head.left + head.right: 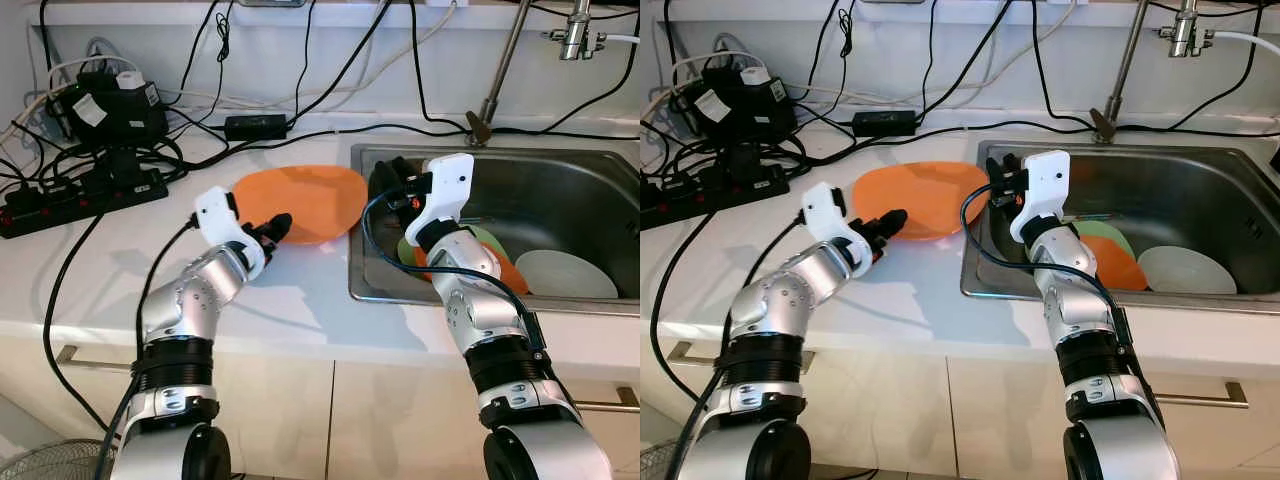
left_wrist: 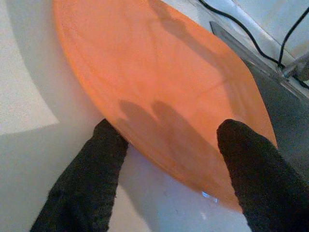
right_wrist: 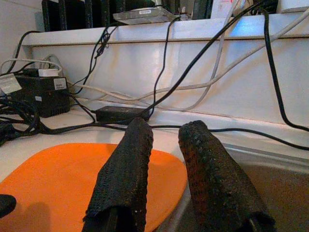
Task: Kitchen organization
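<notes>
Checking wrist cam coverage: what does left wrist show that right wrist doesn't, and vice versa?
Left wrist alone: the left gripper, fingers open, straddling the near rim of the orange plate, with bare countertop under it.
Right wrist alone: the right gripper, fingers slightly apart and holding nothing, looking across to the black power adapter, cables along the back wall and the black box on the counter.
Both: the orange plate lying on the counter by the sink edge.

Bright, even light – soft shadows under both arms; left wrist view clear.
</notes>
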`<state>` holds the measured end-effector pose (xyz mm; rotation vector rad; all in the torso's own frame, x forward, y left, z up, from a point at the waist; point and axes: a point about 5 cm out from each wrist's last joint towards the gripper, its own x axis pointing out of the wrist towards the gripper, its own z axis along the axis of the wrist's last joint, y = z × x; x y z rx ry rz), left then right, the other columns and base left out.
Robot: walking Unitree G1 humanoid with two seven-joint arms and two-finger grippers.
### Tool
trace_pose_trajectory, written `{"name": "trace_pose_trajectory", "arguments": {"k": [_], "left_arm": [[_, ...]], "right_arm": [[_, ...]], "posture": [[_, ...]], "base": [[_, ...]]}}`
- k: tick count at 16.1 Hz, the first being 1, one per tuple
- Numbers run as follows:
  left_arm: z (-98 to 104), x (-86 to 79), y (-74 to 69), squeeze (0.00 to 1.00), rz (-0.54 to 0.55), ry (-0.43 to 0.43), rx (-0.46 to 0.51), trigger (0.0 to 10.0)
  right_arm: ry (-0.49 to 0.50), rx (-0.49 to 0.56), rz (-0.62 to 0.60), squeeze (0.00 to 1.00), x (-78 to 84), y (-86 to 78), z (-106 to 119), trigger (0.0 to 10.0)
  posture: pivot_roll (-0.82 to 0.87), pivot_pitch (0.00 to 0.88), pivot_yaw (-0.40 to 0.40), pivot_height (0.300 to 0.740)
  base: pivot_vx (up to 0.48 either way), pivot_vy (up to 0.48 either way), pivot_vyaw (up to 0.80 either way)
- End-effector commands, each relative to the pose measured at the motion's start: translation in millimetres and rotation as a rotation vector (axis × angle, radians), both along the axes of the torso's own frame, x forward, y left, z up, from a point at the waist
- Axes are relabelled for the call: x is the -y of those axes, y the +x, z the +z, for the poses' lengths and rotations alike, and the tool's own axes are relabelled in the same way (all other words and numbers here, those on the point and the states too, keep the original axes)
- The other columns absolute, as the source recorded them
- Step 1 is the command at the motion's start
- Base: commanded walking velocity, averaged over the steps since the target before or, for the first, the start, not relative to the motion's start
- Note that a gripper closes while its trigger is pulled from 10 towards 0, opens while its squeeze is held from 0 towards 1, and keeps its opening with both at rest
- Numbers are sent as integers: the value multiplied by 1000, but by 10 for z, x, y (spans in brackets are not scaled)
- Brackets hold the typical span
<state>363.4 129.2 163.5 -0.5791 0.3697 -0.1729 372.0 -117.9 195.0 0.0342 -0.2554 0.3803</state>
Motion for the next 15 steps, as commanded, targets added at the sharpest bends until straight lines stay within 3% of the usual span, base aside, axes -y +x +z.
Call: {"name": "trace_pose_trajectory", "arguments": {"k": [1,15], "left_arm": [[-87,80,-6,0,-30,16,-45,0],[-97,46,-4,0,12,36,-4,0]], "right_arm": [[-8,25,0,0,1,2,81,10000],[-30,13,-6,0,9,-11,26,10000]], "posture": [[24,0,52,740],[29,0,46,740]], "base": [[0,0,0],[0,0,0]]}}
